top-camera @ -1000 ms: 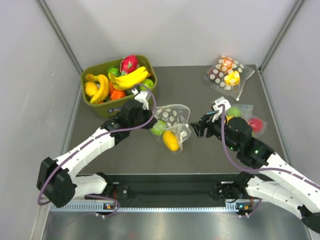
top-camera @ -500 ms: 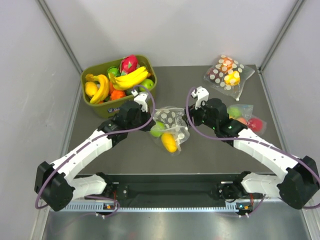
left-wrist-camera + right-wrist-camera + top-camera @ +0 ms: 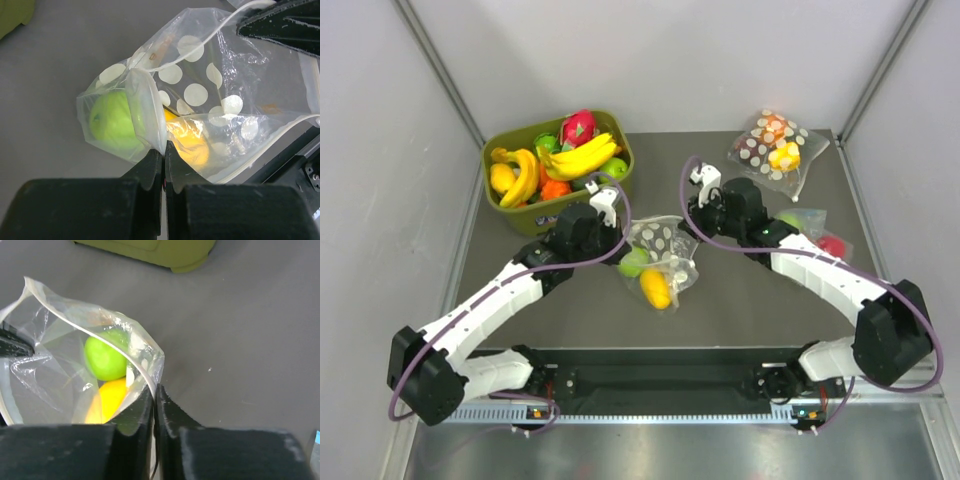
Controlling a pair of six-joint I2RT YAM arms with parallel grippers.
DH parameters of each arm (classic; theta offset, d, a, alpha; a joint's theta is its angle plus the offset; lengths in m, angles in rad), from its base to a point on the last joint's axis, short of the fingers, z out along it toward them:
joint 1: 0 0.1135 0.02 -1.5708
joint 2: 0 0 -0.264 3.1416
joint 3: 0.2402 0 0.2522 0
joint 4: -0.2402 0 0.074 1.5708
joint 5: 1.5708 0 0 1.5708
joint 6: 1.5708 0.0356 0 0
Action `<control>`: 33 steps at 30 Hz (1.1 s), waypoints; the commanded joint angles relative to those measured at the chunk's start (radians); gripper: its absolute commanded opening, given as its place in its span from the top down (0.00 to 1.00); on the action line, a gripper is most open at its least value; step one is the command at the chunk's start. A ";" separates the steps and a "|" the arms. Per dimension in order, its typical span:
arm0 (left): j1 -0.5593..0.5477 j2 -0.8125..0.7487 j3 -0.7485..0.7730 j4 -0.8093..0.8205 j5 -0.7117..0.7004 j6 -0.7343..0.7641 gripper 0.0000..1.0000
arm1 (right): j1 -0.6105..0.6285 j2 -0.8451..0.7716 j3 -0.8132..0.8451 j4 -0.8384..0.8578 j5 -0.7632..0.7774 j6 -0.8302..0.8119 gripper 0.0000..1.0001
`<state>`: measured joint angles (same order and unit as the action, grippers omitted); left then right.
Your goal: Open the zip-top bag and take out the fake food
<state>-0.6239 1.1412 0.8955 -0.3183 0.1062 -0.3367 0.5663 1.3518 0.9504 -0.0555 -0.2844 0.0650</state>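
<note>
A dotted zip-top bag (image 3: 663, 252) lies near the middle of the desk (image 3: 740, 310), slightly toward the left edge. Both arms reach in from the near edge to meet at it.

The left gripper (image 3: 161, 155) is clenched on a fold of clear film on the bag's left side. Its two fingers are pressed together with the plastic pinched between them. The right gripper (image 3: 154, 390) is likewise clamped on the bag's right side, where the white zip strip curves down to its fingertips.

Holding opposite walls this way looks meant to pull the mouth apart. In the right wrist view the rim already bows outward, so the opening seems at least partly parted.

The fake food is not yet out. A green apple (image 3: 112, 122) sits against the bag's left wall, and a yellow lemon-like fruit (image 3: 189, 144) rests just beside it, nearer the near edge. Both are inside the film.

With both grippers occupied, one would probably have to let go to take out the fruit, or the bag would need tipping.

A green bin (image 3: 525, 218) of toy fruit stands at the far left corner. Another dotted bag (image 3: 775, 145) lies at the far right corner. A plain clear bag (image 3: 820, 228) lies toward the right edge, partly under the right arm.
</note>
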 commanded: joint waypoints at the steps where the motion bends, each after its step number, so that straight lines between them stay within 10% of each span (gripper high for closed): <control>1: -0.005 -0.003 -0.004 0.033 0.024 0.033 1.00 | -0.022 -0.008 0.070 -0.013 -0.049 0.001 0.98; 11: -0.003 0.023 0.098 0.067 0.046 0.145 1.00 | -0.071 -0.220 0.086 -0.093 0.267 -0.024 1.00; 20: -0.003 0.074 0.039 0.035 -0.043 0.146 0.98 | -0.059 -0.224 0.010 -0.072 0.200 0.019 1.00; 26: -0.019 0.054 0.046 0.042 -0.060 0.162 0.18 | 0.009 -0.184 -0.114 0.026 0.174 0.107 1.00; 33: -0.137 -0.130 0.057 0.284 -0.111 0.281 0.14 | 0.038 -0.172 -0.131 0.048 0.179 0.144 1.00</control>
<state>-0.7288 1.1137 0.9276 -0.2401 0.0074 -0.1291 0.5900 1.1870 0.8001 -0.0902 -0.1101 0.1776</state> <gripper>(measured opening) 0.877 0.007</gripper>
